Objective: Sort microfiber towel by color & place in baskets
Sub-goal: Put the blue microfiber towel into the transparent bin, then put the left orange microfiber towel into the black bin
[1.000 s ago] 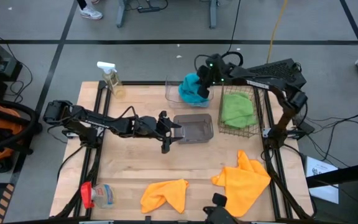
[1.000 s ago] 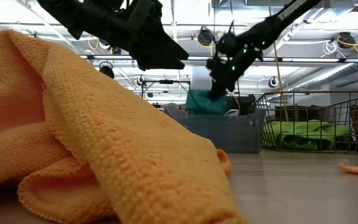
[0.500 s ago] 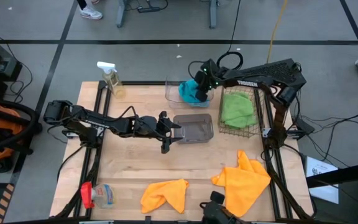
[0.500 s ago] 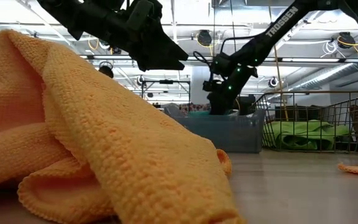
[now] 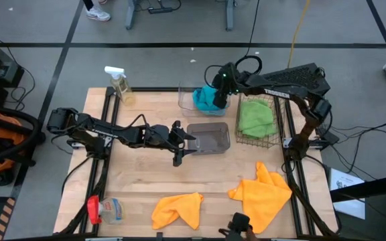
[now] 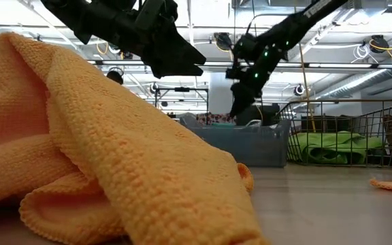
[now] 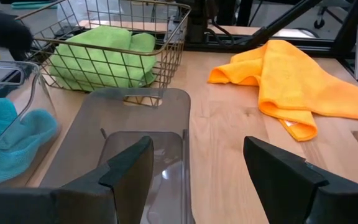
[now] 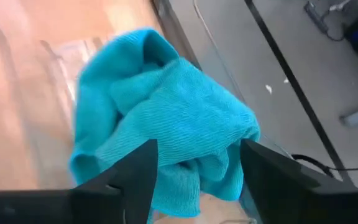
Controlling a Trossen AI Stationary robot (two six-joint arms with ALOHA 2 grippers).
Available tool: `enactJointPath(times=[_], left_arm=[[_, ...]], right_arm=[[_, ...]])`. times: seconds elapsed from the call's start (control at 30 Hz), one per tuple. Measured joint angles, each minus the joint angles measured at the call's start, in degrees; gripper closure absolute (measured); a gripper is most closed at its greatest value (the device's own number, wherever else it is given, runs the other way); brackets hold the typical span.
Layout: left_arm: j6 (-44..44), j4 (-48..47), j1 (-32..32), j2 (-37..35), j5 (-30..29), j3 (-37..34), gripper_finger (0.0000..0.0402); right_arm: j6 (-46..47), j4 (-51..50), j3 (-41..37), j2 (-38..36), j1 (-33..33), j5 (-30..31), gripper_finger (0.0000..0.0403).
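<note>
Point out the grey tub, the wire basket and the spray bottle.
grey tub (image 5: 210,138), high view, on its floor.
wire basket (image 5: 277,122), high view, on its right rim.
spray bottle (image 5: 120,85), high view, on its clear body.

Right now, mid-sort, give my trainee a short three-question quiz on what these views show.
1. True or false: the smoky grey tub holds an orange towel.
2. Which basket holds the green towels? A clear tub, B wire-mesh basket, C grey tub.
3. Fill in: the right gripper hangs open over the ____ towels in the clear tub.

Key: 1 false, it looks empty, with the open left gripper beside it. 2 B. 3 turquoise.
</note>
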Motion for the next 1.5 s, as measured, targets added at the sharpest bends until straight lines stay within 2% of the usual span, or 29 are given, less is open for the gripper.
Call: enactJointPath(times=[0.13, 0.23, 0.33, 0.5, 0.57, 0.83, 1.17, 1.33, 1.5], left_arm=[[0.00, 0.00, 0.00, 0.00, 0.00, 0.00, 0.0146], [0.00, 0.02, 0.00, 0.00, 0.00, 0.00, 0.0146], [0.00, 0.04, 0.00, 0.01, 0.00, 0.00, 0.0146], [0.00, 0.04, 0.00, 0.02, 0.00, 0.00, 0.0146], [0.00, -0.06, 0.00, 0.02, 0.00, 0.00, 0.0146], [0.39, -1.34, 0.00, 0.04, 0.00, -0.04, 0.0146], [0.35, -1.36, 0.00, 0.02, 0.00, -0.04, 0.0146], [0.33, -1.36, 0.00, 0.04, 0.00, -0.04, 0.0146], [0.31, -1.36, 0.00, 0.04, 0.00, -0.04, 0.0146]], right_arm=[[0.04, -0.90, 0.00, -3.11, 1.34, 0.04, 0.0179], [-0.31, 0.32, 0.00, -3.37, 1.93, -0.05, 0.0198], [-0.38, 3.82, 0.02, -1.57, 1.89, -0.18, 0.0247], [-0.73, 9.15, 0.00, 4.33, 0.64, -0.37, 0.0369], [-0.71, 10.76, 0.02, 6.75, 0.19, -0.32, 0.0392], [0.04, 10.19, 0.04, 12.65, -0.14, -0.67, 0.0400], [0.41, 9.64, 0.07, 12.75, -0.19, -3.22, 0.0402], [1.23, 8.83, -0.04, 9.03, 0.29, -0.95, 0.0394], [1.43, 3.30, -0.02, 1.29, 2.73, 3.19, 0.0339]])
